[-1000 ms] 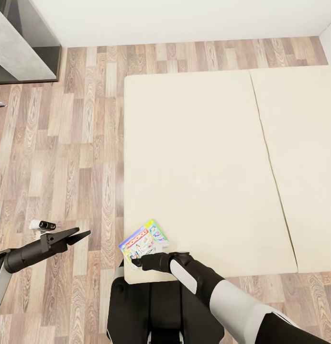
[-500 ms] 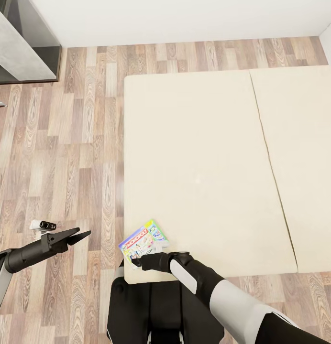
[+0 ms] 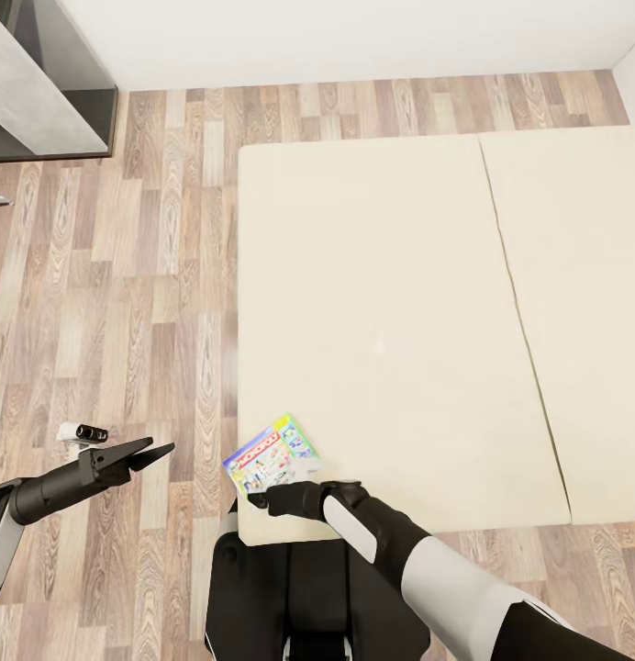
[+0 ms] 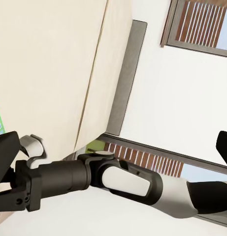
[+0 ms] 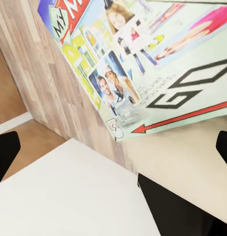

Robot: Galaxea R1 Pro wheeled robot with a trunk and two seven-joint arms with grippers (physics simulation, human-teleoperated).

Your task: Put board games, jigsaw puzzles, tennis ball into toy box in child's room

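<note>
Cream bed (image 3: pixel 391 303) fills most of head view; board game (image 3: pixel 272 462) lies at its near-left corner, approx 6 o'clock in frame. Vs 0.5 s ago the box has slid a little toward 9 o'clock and its near edge now meets the right gripper (image 3: pixel 260 500), which has crept the same way. Fingers there hide under the wrist, so can't tell open/closed from this view. Left gripper (image 3: pixel 152 452) at 8 o'clock hangs over the wood floor (image 3: pixel 143 275), jaws parted, nothing held, unchanged.

Left wrist view: right arm (image 4: pixel 118 179) stretched across, bed edge behind, a green sliver of the box at 9 o'clock.

Right wrist view: board game (image 5: pixel 143 64) close up, lid art and "GO" arrow readable, overhanging the bed edge w/ floor beyond. Dark fingertips (image 5: pixel 5 155) sit wide at 9 and 3 o'clock, spread, not on the box.

Judgement: the nudge is probably working the box past the edge for a pinch; no grasp yet.
</note>
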